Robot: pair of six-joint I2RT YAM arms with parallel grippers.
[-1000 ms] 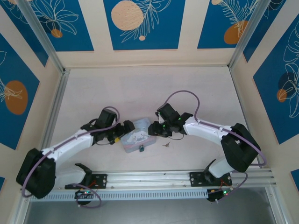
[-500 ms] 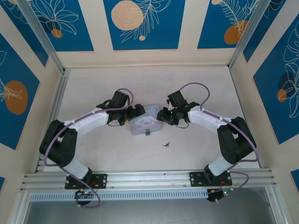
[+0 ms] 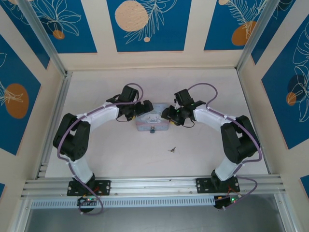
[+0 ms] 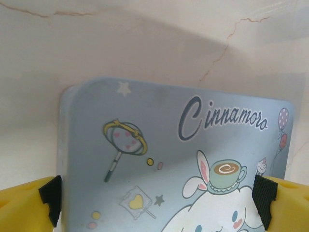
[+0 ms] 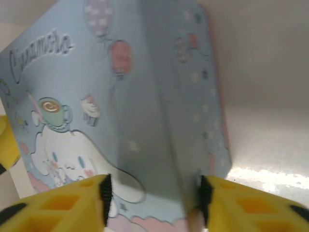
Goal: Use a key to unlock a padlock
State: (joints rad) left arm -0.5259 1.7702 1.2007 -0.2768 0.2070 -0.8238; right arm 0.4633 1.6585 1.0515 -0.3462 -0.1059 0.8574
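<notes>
Your left gripper (image 4: 157, 199) and right gripper (image 5: 153, 193) are each at an end of the pale blue cartoon-printed rectangular tin (image 3: 154, 118). The tiny teal padlock (image 3: 151, 129) sits between them. The thin dull-metal key (image 3: 171, 149) lies apart, nearer the arm bases than either gripper.

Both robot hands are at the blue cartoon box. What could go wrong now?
The left gripper and right gripper are at opposite ends of the tin; uneven pushing may twist it or let it slip. The key lies apart on the table, and neither gripper is holding it. The tiny padlock at the tin's near edge might swing if the tin moves.
</notes>
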